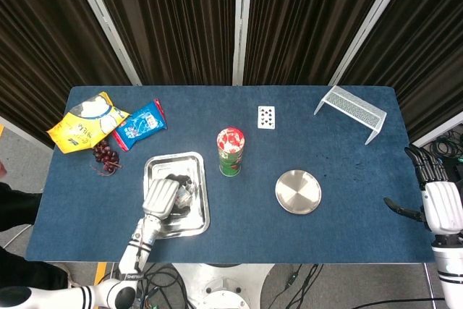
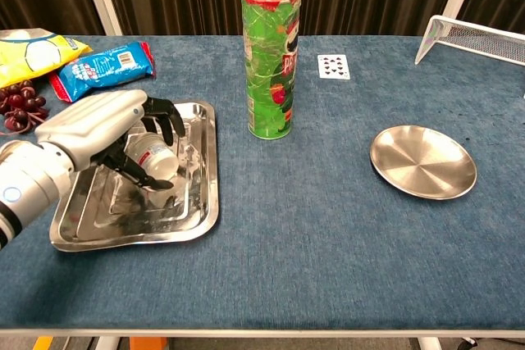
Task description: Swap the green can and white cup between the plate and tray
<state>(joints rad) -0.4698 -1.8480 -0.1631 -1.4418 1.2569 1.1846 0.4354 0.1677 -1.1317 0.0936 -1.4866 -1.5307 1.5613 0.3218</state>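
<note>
One hand does the work here: the left hand [image 2: 107, 133] curls over the white cup [image 2: 153, 158], which lies on its side in the tray [image 2: 184, 217] near the tabletop's [image 2: 328, 235] front-left corner; fingers wrap it, though a firm grip is not certain. A good lift wants the fingers settled around the cup's body before rising clear of the tray's rim. Beyond, the green can [image 2: 270, 59] stands mid-tabletop beside the tray, the plate [image 2: 422, 161] bare toward the right edge. The right hand [image 1: 440, 204] hangs spread and empty off that edge.
</note>
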